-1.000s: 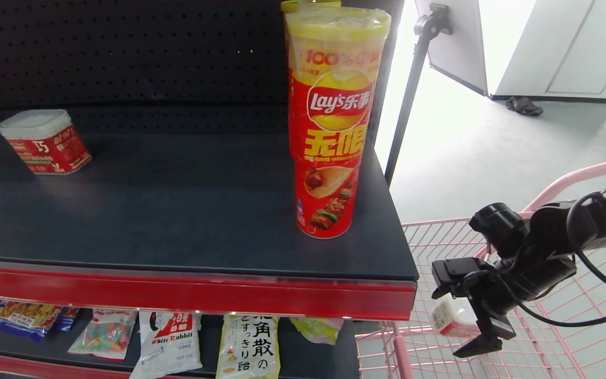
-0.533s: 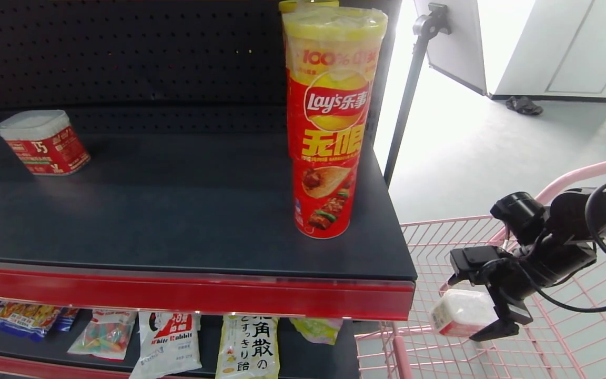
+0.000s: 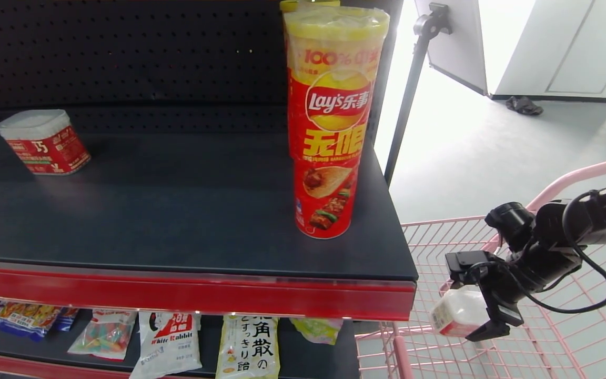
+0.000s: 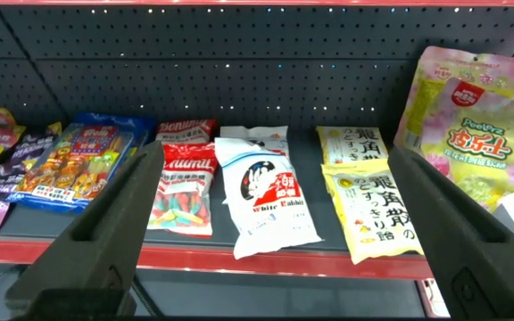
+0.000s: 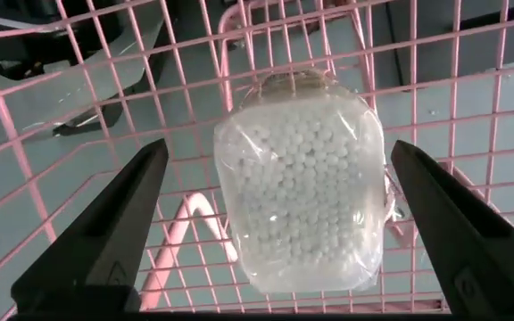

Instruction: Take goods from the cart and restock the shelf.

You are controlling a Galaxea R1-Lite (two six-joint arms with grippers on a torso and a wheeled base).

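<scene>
Hovering with the right end effector (image 3: 474, 297) released, fingers spread either side of the wrapped tub (image 5: 300, 183) sitting in the pink cart (image 3: 566, 184), not touching it. Probably risking a slip on closing, given slick film and rounded sides. Also risking snagging a fingertip in the cart's wire, or clipping the shelf (image 3: 177, 210) edge while lifting.
</scene>
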